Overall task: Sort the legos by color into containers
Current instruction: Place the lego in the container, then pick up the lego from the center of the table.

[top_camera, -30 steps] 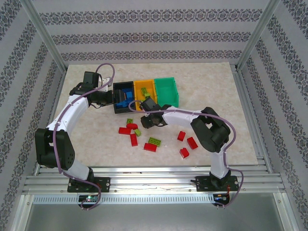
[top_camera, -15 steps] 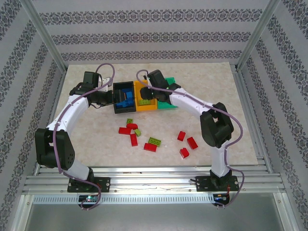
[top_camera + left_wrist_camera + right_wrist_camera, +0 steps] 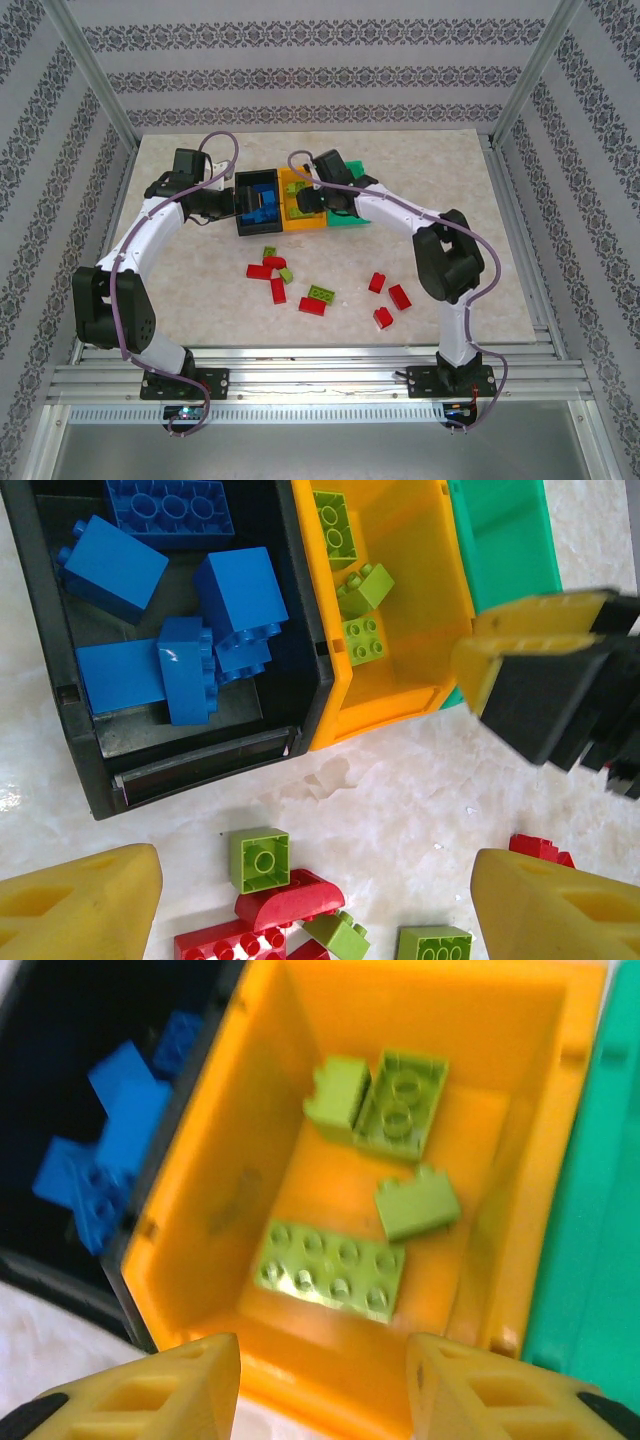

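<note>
Your left arm (image 3: 150, 225) and right arm (image 3: 395, 210) match: white shells on the links, chunky black housings at the joints. A mauve cable (image 3: 228, 145) loops along each one down to a black base plate (image 3: 185, 385) bolted on the aluminium rail (image 3: 320, 375). The left tool (image 3: 315, 905) and right tool (image 3: 320, 1385) carry yellow fingers (image 3: 150, 1390) with hollow triangular cut-outs.

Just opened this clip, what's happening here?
Two robot arms are sorting lego bricks by color. The right gripper hangs open over the orange bin, which holds four lime green bricks; it grips nothing. The left gripper hovers open by the black bin, which holds the blue bricks. Red bricks and a few lime ones lie loose on the table, so the job isn't done.
</note>
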